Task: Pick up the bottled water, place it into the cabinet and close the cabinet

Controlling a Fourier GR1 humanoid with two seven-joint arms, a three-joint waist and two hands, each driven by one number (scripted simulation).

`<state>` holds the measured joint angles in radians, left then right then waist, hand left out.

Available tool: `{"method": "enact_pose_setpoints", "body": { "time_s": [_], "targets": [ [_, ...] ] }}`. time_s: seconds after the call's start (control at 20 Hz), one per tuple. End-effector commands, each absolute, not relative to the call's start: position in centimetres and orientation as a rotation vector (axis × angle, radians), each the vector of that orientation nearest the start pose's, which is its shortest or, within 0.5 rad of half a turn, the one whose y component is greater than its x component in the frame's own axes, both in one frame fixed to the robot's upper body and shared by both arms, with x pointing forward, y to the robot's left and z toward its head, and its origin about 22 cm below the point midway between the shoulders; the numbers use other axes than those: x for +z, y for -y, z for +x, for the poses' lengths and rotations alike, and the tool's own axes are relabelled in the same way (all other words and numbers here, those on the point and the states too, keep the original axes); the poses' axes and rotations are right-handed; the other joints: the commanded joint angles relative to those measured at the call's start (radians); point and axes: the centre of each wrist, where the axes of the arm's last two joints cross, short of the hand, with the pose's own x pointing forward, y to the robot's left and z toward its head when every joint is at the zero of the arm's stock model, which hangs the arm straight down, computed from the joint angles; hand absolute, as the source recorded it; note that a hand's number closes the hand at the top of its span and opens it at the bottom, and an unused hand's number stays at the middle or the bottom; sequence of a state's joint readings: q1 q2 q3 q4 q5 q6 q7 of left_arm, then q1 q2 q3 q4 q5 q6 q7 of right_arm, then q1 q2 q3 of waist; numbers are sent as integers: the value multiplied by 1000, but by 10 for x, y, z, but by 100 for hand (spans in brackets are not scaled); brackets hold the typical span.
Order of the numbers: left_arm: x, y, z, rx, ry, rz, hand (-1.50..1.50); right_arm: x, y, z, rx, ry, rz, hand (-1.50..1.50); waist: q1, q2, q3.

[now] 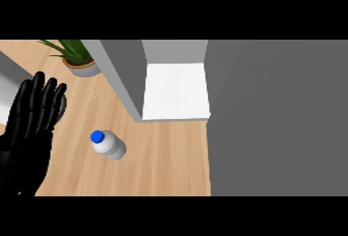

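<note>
The bottle (109,146) looks light, hard and slippery; grab it round its middle. Left of the bottle rests the left hand (28,133), fingers straight, holding nothing.

The left hand (31,124) rests open at the view's left edge, fingers up. Just to its right on the counter (170,161) is the bottled water (108,145) (blue cap, not touching the hand). Farther right the cabinet (176,92) is open, and a potted plant (78,57) sits just beyond the fingertips.
</note>
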<state>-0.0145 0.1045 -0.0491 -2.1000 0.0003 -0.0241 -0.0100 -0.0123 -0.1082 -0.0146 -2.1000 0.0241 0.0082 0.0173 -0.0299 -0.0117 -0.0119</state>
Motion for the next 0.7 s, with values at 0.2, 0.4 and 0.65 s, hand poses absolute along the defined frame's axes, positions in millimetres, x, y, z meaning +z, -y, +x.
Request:
{"method": "enact_pose_setpoints", "body": {
  "time_s": [0.2, 0.4, 0.65],
  "targets": [
    [139, -264, 231, -338, 2120, -356, -150, 129, 245, 184, 88, 2134, -6, -150, 15, 12, 12],
    [104, -264, 228, -305, 1802, -423, -150, 113, 232, 166, 73, 1868, 187, -150, 7, 11, 12],
    [129, -279, 209, -312, 1769, -454, -150, 143, 237, 122, 53, 1852, 186, -150, 22, 9, 12]
  ]
}}
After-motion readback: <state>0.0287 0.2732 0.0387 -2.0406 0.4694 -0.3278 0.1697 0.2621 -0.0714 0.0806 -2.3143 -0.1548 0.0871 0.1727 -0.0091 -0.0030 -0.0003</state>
